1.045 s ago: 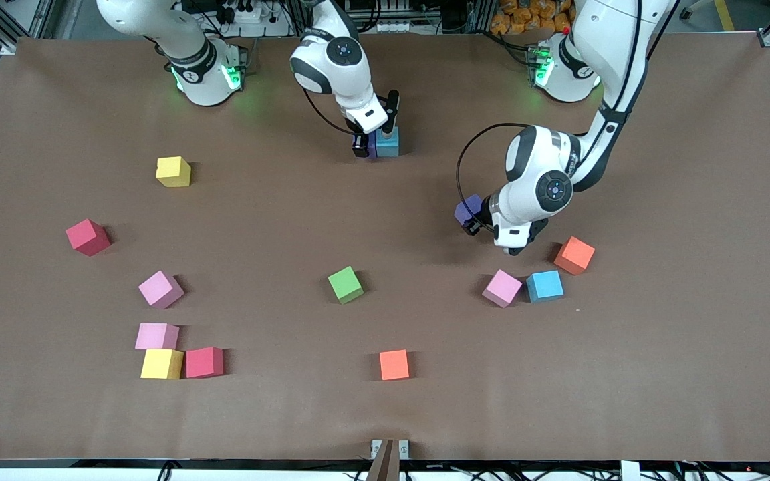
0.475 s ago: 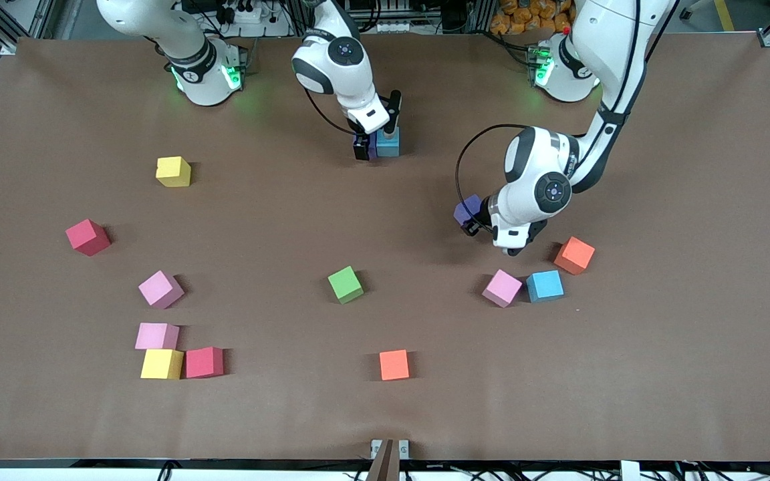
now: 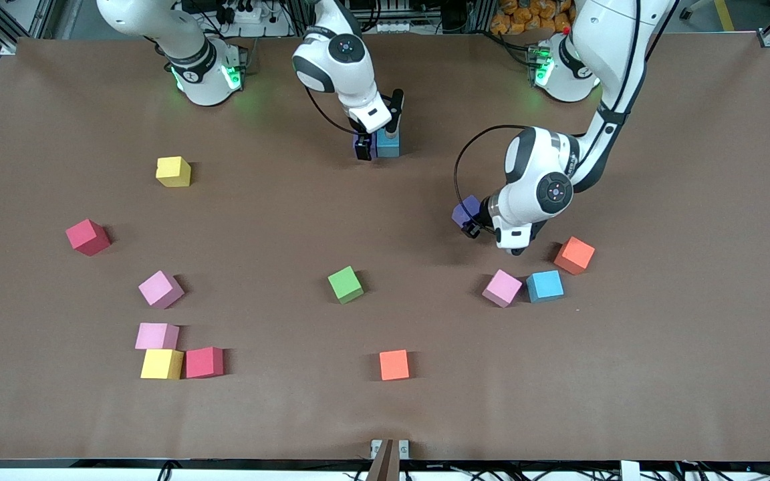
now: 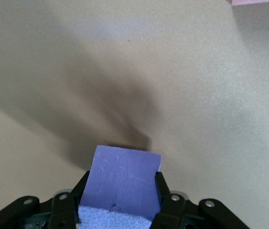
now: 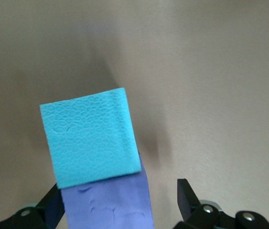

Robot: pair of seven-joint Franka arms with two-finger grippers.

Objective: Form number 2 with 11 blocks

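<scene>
The right gripper [image 3: 376,137] stood with its jaws apart around a purple block [image 5: 108,207] that rested on the brown table [image 3: 659,374], touching a light blue block [image 3: 388,143]; the number 2 was barely begun. The left gripper [image 3: 473,218] hung in the air, toward the left arm's end from that pair, its jaws clamped on a second purple block [image 4: 122,183]. The green block [image 3: 345,284] lay nearer the front camera than the light blue block of the pair. Toward the left arm's end from the green block sat a pink block [image 3: 502,288] touching another light blue block [image 3: 545,285], with an orange block [image 3: 574,255] just beside them.
</scene>
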